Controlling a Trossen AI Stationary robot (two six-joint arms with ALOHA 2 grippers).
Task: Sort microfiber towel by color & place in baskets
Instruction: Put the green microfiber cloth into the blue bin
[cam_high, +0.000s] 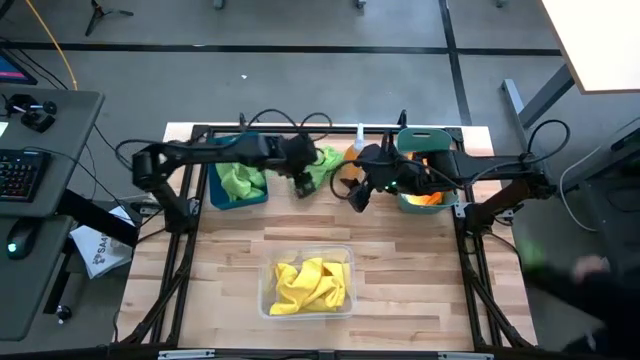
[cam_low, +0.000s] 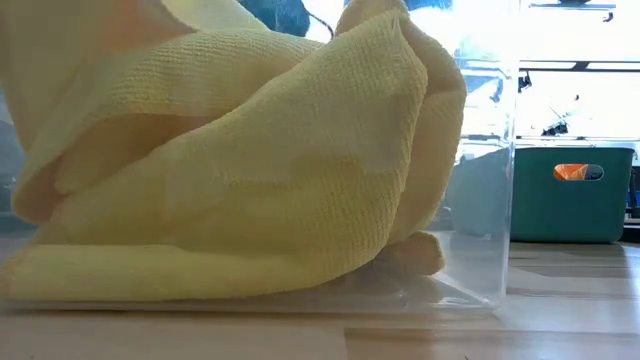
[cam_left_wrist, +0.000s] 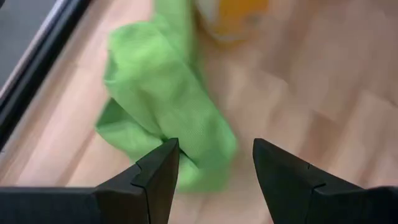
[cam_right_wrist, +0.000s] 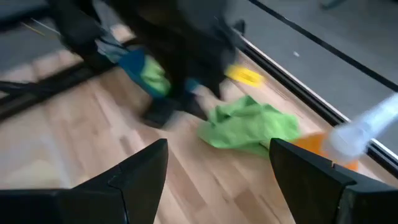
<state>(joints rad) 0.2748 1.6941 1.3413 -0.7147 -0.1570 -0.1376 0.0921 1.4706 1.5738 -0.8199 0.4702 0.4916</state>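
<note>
The sorting is mostly settled, and the layout shows the rule: yellow towels (cam_high: 308, 284) fill the clear basket (cam_high: 268, 305) at the near edge of the surface (cam_high: 400, 270), lime green towels (cam_high: 240, 180) sit in the dark blue basket (cam_high: 256, 198) at the far left, and orange cloth (cam_high: 428, 198) lies in the teal basket (cam_high: 425, 136) at the far right. One loose green towel (cam_high: 322, 165) lies crumpled on the bare wood between the blue basket and the orange spray bottle (cam_high: 353, 152), so it reads as the piece not yet filed.

The left pincer (cam_high: 300, 186) hovers just beside that towel with its fingers (cam_left_wrist: 158, 171) spread apart and empty; in its wrist view the cloth's near end lies between the two tips, which suits a straight pinch (the blue basket, its likely home, is right next to it).

The right pincer (cam_high: 358, 197) hangs near the spray bottle, also released and holding nothing, seemingly kept back so the arms do not crowd. The bottle stands close enough to be knocked.
</note>
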